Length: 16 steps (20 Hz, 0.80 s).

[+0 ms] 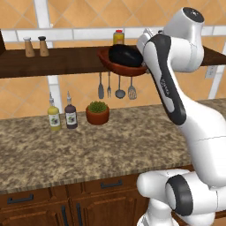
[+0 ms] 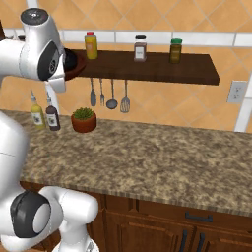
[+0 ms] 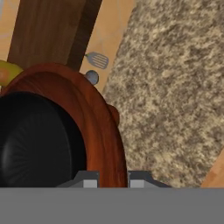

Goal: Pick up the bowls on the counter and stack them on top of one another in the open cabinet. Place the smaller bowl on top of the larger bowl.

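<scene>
Up at the shelf [image 1: 53, 62] now: the larger bowl [image 1: 115, 66], reddish-brown and shallow, is held by the gripper at the front edge of the board, not yet set down, and the smaller bowl [image 1: 125, 55], glossy black, lies inside it, tipped over on its side with its dark bulk facing out. The white arm reaches up beside them, its wrist right against the bowls. From the hand camera, the hand [image 3: 113, 181] shows just two grey fingertips [image 3: 90, 180] at the bottom, set on either side of the brown bowl's rim, the black bowl looming to the left; they pinch that rim. In the right base view the arm's big joint covers most of both bowls. Behind the bowls stands a yellow jar [image 1: 118, 37]; two shakers [image 1: 36, 46] sit farther left on the shelf. Below, utensils [image 1: 116, 86] hang under the board, and on the granite surface [image 1: 114, 141] stand a potted plant [image 1: 97, 112] and two bottles [image 1: 62, 115]
</scene>
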Tool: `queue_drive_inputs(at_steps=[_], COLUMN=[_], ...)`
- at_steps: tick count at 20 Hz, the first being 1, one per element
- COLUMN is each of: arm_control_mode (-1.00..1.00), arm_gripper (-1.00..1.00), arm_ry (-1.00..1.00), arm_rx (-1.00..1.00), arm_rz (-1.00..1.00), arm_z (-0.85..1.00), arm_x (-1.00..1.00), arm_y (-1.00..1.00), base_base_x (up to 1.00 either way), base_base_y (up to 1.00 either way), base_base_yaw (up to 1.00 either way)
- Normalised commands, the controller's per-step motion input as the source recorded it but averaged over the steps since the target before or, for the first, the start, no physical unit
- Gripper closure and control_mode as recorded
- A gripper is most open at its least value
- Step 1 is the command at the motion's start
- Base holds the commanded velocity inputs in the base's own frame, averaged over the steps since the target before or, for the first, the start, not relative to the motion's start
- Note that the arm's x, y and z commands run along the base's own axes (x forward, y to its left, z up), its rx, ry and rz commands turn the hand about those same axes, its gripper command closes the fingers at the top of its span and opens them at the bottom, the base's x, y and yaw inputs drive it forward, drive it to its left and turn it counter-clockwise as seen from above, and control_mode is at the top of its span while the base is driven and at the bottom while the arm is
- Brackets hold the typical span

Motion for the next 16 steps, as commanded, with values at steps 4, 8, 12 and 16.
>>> queue_drive_inputs(at_steps=[4, 8, 12, 16], arm_control_mode=[-1.0, -1.0, -1.0, -1.0], arm_gripper=[1.0, 1.0, 1.0, 1.0], arm_ry=[0.0, -0.03, -0.01, 0.0], arm_rx=[0.0, 0.0, 0.0, 0.0], arm_rz=[-0.03, 0.0, 0.0, 0.0], arm_z=[0.05, 0.07, 0.04, 0.0], arm_x=[0.33, 0.15, 0.32, 0.5], arm_y=[0.28, 0.48, 0.45, 0.12], base_base_x=[0.0, 0.0, 0.0, 0.0], base_base_y=[0.0, 0.0, 0.0, 0.0], base_base_yaw=[0.0, 0.0, 0.0, 0.0])
